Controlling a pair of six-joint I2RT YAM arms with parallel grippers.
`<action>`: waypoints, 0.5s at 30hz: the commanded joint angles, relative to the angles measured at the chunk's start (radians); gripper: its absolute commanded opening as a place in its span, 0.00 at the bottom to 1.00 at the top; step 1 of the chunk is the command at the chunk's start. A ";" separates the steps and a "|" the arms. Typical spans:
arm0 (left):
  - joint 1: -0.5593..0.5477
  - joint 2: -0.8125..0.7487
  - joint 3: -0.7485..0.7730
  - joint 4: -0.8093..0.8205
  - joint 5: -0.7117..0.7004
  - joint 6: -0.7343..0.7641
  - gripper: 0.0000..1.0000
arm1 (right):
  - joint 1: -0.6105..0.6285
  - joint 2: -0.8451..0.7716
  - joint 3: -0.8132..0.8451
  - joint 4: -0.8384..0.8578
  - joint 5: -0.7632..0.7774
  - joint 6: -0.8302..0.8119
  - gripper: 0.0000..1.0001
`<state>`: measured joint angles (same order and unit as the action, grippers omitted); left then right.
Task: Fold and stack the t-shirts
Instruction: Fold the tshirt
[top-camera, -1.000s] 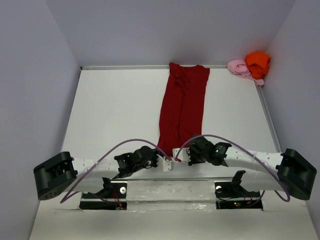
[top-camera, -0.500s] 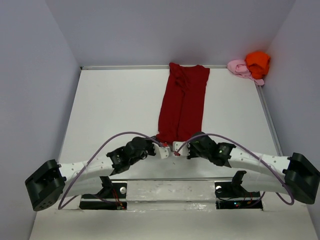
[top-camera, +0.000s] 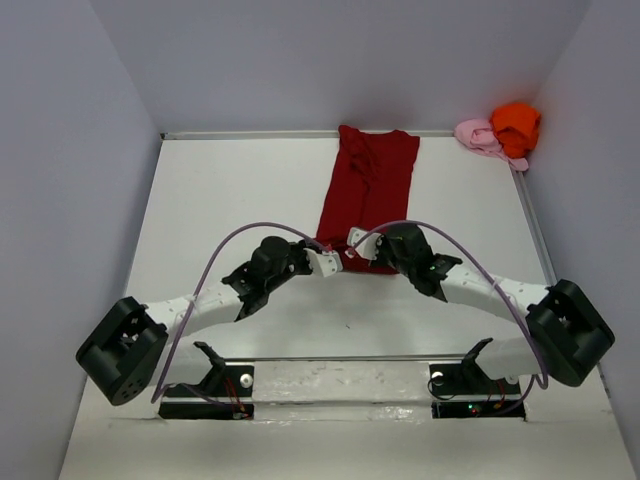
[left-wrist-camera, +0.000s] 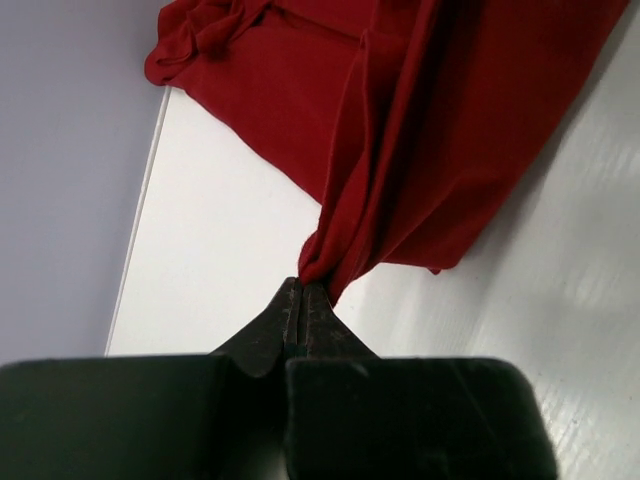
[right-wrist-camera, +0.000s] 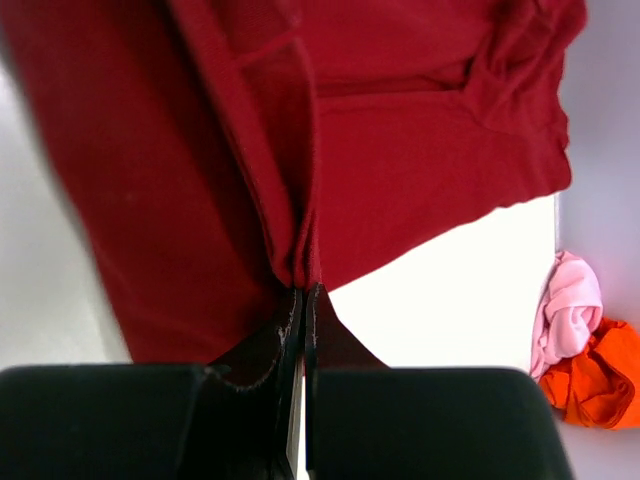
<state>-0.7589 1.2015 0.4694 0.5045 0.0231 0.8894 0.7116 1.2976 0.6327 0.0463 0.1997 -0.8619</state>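
On the tabletop (top-camera: 220, 220), middle strip reaching the far edge: dark red t-shirt (top-camera: 368, 185), narrowed lengthwise into a long band; collar end bunched against the far edge, near hem gathered up between the two grippers.
Left gripper (left-wrist-camera: 303, 290): clamped tight on the near-left corner of the red hem, cloth fanning out from the tips in pleats.
Right gripper (right-wrist-camera: 303, 292): pinched closed on the near-right corner of the same hem, a ridge of fabric rising straight from the tips.
Far right corner: bright orange t-shirt (top-camera: 515, 122), crumpled, touching a pale pink t-shirt (top-camera: 478, 137), also crumpled; both well apart from the grippers.
Done so far, as judged: lengthwise narrowing of the red shirt only; whether the sleeves are tucked under cannot be told.
Step in hand, as judged: crosswise fold, near hem to be laid over toward the collar end.
Left to do: finishing the red fold, flattening and folding the orange and pink shirts, stacking all three.
Stack: none begun.
Risk: bunched collar end likely to leave a lumpy, uneven fold unless smoothed.
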 joint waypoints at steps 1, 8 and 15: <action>0.020 0.053 0.061 0.114 0.058 0.020 0.00 | -0.043 0.061 0.094 0.130 -0.005 -0.022 0.00; 0.059 0.173 0.141 0.154 0.118 0.048 0.00 | -0.077 0.157 0.200 0.135 -0.028 -0.028 0.00; 0.125 0.303 0.270 0.175 0.166 0.072 0.00 | -0.147 0.244 0.288 0.156 -0.003 -0.029 0.00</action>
<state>-0.6579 1.4708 0.6640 0.5884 0.1440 0.9398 0.6018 1.5146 0.8532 0.1242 0.1837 -0.8875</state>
